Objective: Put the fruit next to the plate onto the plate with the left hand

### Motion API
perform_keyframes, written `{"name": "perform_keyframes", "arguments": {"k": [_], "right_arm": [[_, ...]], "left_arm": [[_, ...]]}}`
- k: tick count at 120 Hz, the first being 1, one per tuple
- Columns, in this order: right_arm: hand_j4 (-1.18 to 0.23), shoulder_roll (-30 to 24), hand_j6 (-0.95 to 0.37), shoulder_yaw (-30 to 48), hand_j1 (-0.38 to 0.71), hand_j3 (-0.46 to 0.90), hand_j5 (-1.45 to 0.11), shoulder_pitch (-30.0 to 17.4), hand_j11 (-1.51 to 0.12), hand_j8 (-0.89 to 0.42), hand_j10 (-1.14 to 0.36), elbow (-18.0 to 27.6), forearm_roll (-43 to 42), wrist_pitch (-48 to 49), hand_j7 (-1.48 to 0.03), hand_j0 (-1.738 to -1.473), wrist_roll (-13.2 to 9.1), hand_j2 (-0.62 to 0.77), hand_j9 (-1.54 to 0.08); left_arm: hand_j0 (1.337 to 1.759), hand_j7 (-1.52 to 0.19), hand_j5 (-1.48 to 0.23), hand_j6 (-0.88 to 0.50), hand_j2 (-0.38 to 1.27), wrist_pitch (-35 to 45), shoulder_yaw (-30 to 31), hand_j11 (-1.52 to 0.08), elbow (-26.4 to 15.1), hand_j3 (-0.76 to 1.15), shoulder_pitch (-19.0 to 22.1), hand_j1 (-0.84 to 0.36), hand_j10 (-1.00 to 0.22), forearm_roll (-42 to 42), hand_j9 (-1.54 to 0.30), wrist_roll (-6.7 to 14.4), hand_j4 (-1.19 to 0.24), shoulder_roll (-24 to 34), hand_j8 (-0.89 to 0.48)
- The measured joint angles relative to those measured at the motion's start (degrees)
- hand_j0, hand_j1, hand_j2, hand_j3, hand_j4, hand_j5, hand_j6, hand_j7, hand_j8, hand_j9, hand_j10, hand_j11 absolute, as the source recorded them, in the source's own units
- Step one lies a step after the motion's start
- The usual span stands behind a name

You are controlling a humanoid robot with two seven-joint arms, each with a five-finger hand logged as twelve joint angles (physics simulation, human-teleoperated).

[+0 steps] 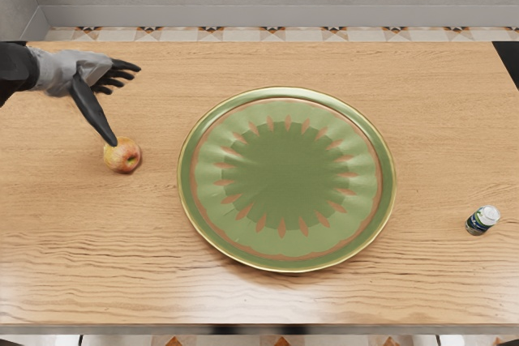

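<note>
Head view, the only one we get: the left hand (85, 79) hangs over the far left part of the bench (243, 297). It's wide open, fingers fanned out, holding nothing. Its thumb (95, 113) points down and ends right at the top of the apple (122, 156); I can't tell if it's actually touching. The apple sits on the bench near the left edge, just beside the big green plate (286, 177), not on it. The right arm isn't in shot.

What worries me: the apple is round and nothing cradles it. If the thumb pokes it before the other fingers wrap around, I'd guess it rolls away, maybe toward the near edge. A shallow pinch could also drop it short of the plate's rim. The little bottle (482, 219) by the right edge is well out of the way.
</note>
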Motion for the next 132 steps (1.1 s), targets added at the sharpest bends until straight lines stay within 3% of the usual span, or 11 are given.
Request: {"name": "perform_keyframes", "arguments": {"k": [16,37,69,132], "right_arm": [[-0.01,0.0,-0.01,0.02,-0.33,0.0,-0.02,0.0,-0.02,-0.01,-0.01,0.0,0.0,0.0,-0.02,-1.658,0.0,0.0,-0.02],[-0.01,0.0,-0.01,0.03,-0.33,0.0,-0.02,0.0,-0.02,-0.01,-0.01,0.0,0.0,0.0,-0.02,-1.658,0.0,0.0,-0.02],[-0.01,0.0,-0.01,0.03,-0.33,0.0,-0.02,0.0,-0.02,-0.01,-0.01,0.0,0.0,0.0,-0.02,-1.658,0.0,0.0,-0.02],[-0.01,0.0,-0.01,0.03,-0.33,0.0,-0.02,0.0,-0.02,-0.01,-0.01,0.0,0.0,0.0,-0.02,-1.658,0.0,0.0,-0.02]], "left_arm": [[1.658,-0.05,-0.05,-0.04,0.01,10.26,5.42,-0.05,-1.86,0.0,1.06,0.3,-0.04,11.44,-0.05,0.0,-0.04,-4.41,-0.04],[1.658,-0.08,-0.08,-0.07,0.01,14.34,14.0,-0.08,-2.31,0.0,0.58,0.28,-0.06,19.08,-0.08,0.0,-0.06,-5.08,-0.07],[1.658,-0.21,-0.21,-0.17,0.03,23.73,16.47,-0.21,-2.6,0.0,3.0,0.16,-0.16,20.95,-0.21,0.0,-0.16,-7.45,-0.17],[1.657,-0.56,-0.56,-0.43,0.11,25.19,19.13,-0.56,-2.39,0.0,3.79,-0.14,-0.43,21.07,-0.56,0.0,-0.43,-6.92,-0.43]]}}
